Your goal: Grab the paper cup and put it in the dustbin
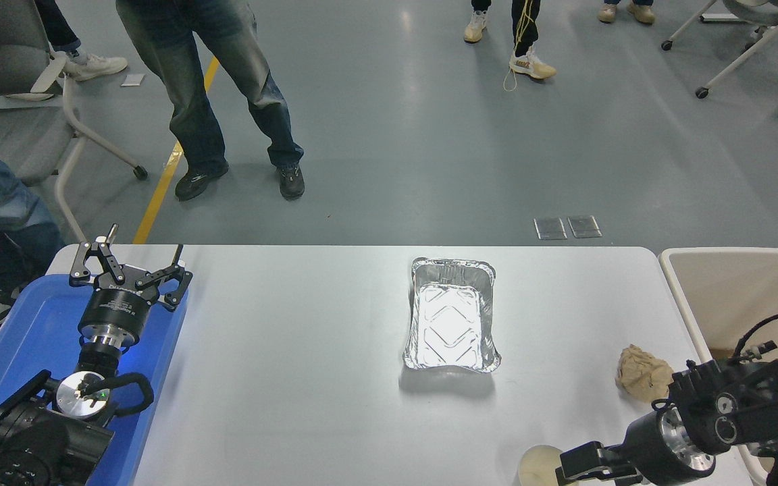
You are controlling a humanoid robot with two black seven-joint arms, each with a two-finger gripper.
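The paper cup [539, 468] stands upright at the table's front edge, right of centre, and the picture's bottom edge cuts it off. My right gripper [570, 467] is low at the cup's right side, right against its rim; part of the gripper is out of the picture. The cream-beige dustbin [727, 252] stands off the table's right end, behind my right arm. My left gripper [130, 268] is parked, open and empty, over the blue tray [11, 344] at the lower left.
A rectangular foil tray [453, 324] sits at mid-table. A crumpled tan paper ball [642, 378] lies near the right edge, just behind my right wrist. People's legs [217, 101] and wheeled chairs stand on the floor beyond the table.
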